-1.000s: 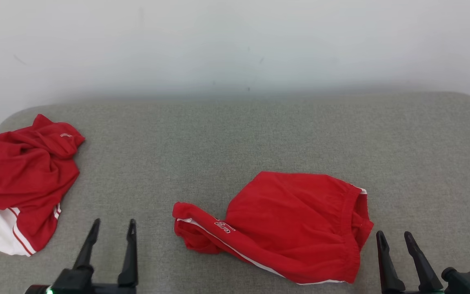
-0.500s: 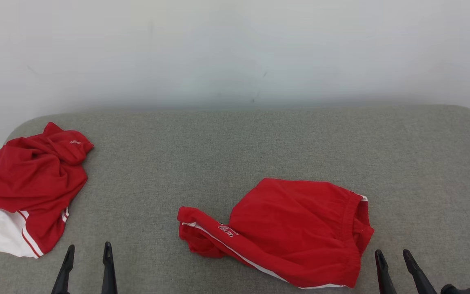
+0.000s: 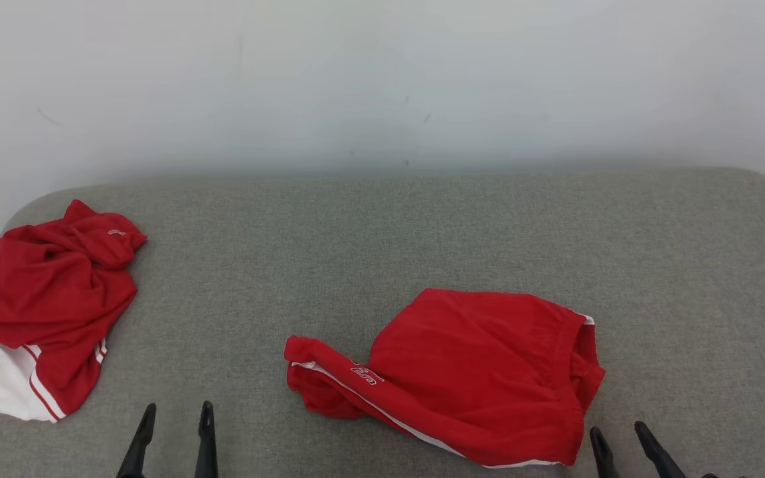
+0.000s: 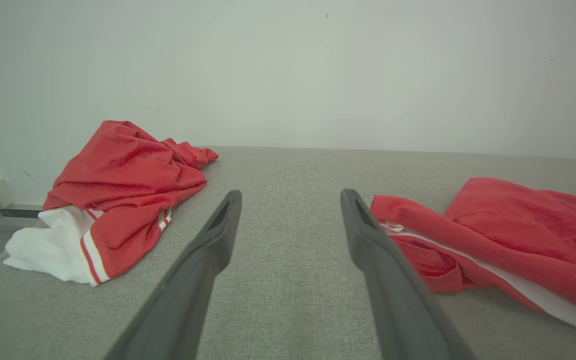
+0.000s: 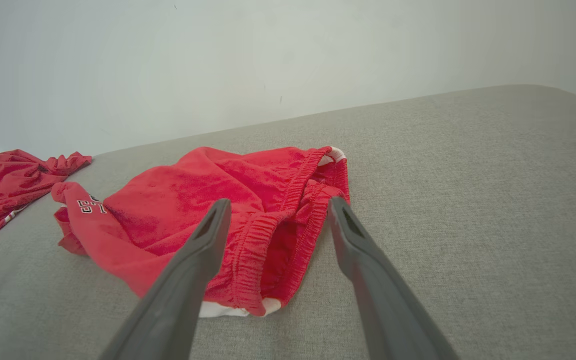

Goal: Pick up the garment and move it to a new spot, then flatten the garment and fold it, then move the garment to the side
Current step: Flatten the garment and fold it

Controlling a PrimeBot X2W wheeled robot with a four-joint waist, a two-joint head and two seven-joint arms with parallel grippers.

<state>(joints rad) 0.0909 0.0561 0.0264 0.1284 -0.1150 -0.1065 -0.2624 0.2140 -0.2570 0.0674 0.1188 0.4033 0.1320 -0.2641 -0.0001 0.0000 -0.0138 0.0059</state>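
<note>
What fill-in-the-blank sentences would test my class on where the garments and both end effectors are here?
1. The left end effector and the right end effector are both ____ and hold nothing.
2. The red shorts lie nearer the robot's ____ side.
3. The crumpled red-and-white garment sits at the ____ end of the grey surface.

Missing words: open; right; left.
</note>
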